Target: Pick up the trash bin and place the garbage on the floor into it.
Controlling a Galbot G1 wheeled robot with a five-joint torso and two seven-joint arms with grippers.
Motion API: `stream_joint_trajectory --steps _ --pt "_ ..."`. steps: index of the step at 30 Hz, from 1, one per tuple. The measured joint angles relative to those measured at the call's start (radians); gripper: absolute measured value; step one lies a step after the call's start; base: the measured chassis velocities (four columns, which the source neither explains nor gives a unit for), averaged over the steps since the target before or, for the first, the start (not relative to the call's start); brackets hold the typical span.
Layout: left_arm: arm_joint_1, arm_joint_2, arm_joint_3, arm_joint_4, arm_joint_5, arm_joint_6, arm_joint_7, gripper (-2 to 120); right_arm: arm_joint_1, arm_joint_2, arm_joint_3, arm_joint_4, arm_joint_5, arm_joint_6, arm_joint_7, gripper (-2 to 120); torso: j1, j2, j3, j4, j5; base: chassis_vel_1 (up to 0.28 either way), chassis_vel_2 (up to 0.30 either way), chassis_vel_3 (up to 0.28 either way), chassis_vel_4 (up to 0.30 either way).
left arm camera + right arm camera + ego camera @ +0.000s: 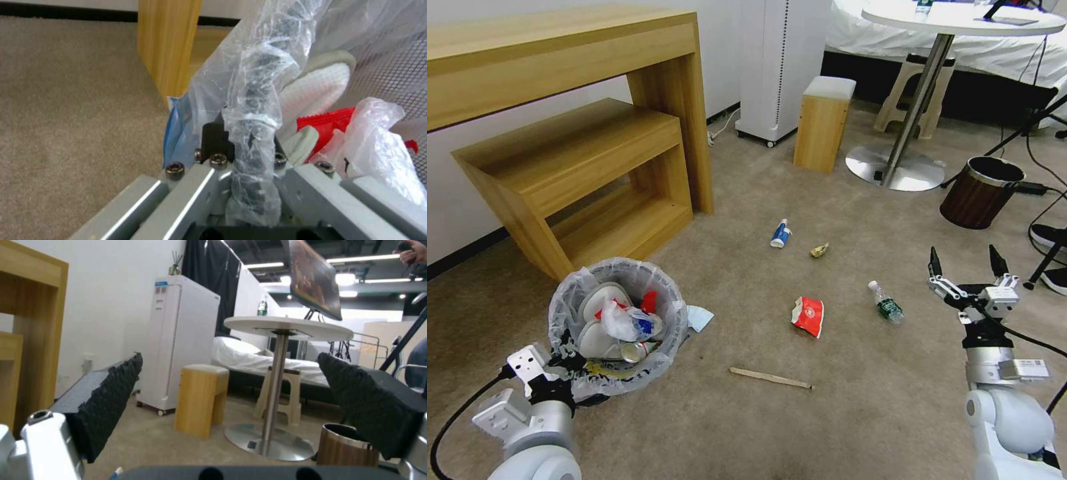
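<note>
From the head view, the left gripper [564, 357] is clamping the near rim of the trash bin [617, 320] at near left, while the right gripper [967, 273] is hovering wide open; the plastic bottle [886, 303] is lying just left of it, long axis running far-left to near-right on the floor [840, 413], so the right arm is nearer.

In the left wrist view, the fingers [218, 136] are pinching bag and rim.

In the right wrist view, the pads [111, 406] are gaping apart, empty.

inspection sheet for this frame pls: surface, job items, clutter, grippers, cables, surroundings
Surface: tan carpet.
Job's things: bin part full, slippers inside; on the carpet a bottle, red wrapper, stick, blue-white tube, small scrap.
Clutter: brown bin.
Grippers: left gripper shut on bin rim; right gripper open, raised, empty.
Cables: black leads by brown bin.
Surroundings: wooden desk, stool, round table.
</note>
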Motion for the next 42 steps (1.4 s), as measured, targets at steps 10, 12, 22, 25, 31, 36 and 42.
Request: stream_joint_trajectory --steps 10,12,22,25,31,36,42 --pt "-0.006 -0.001 -0.028 -0.007 -0.03 0.008 -0.007 1 -0.004 -0.001 0.002 -0.002 0.001 0.006 -0.003 100 0.0 0.0 0.0 0.0 0.0 -0.01 0.016 0.012 -0.015" --pt "-0.007 0.0 -0.041 -0.007 -0.045 0.01 -0.01 1 -0.004 -0.001 0.002 -0.002 0.003 0.007 -0.003 100 0.0 0.0 0.0 -0.0001 0.0 -0.076 0.082 0.073 -0.066" --pt "-0.011 0.007 -0.083 -0.005 -0.089 0.018 -0.016 1 0.0 0.0 -0.01 -0.005 0.004 0.012 0.002 100 0.0 0.0 0.0 0.0002 -0.0001 -0.178 0.177 0.173 -0.173" --pt "-0.011 0.007 -0.084 -0.003 -0.091 0.018 -0.014 1 0.002 0.0 -0.013 -0.005 0.005 0.013 0.006 100 0.0 0.0 0.0 0.0 0.0 -0.123 0.11 0.113 -0.111" --pt "-0.012 0.008 -0.087 -0.001 -0.091 0.018 -0.013 1 -0.004 -0.002 -0.021 -0.002 -0.001 0.012 0.018 100 0.0 0.0 0.0 -0.0001 0.0 -0.013 0.008 0.02 -0.017" --pt "-0.012 0.01 -0.093 -0.001 -0.095 0.018 -0.012 1 -0.038 -0.033 -0.063 0.001 -0.022 -0.016 0.019 100 0.0 0.0 0.0 -0.0001 0.0 0.0 0.0 0.0 0.0" --pt "-0.008 0.013 -0.101 -0.008 -0.104 0.02 -0.011 1 -0.079 -0.125 -0.168 0.004 -0.057 -0.106 -0.033 100 0.0 0.0 0.0 -0.0001 0.0001 0.0 0.0 0.0 0.0"
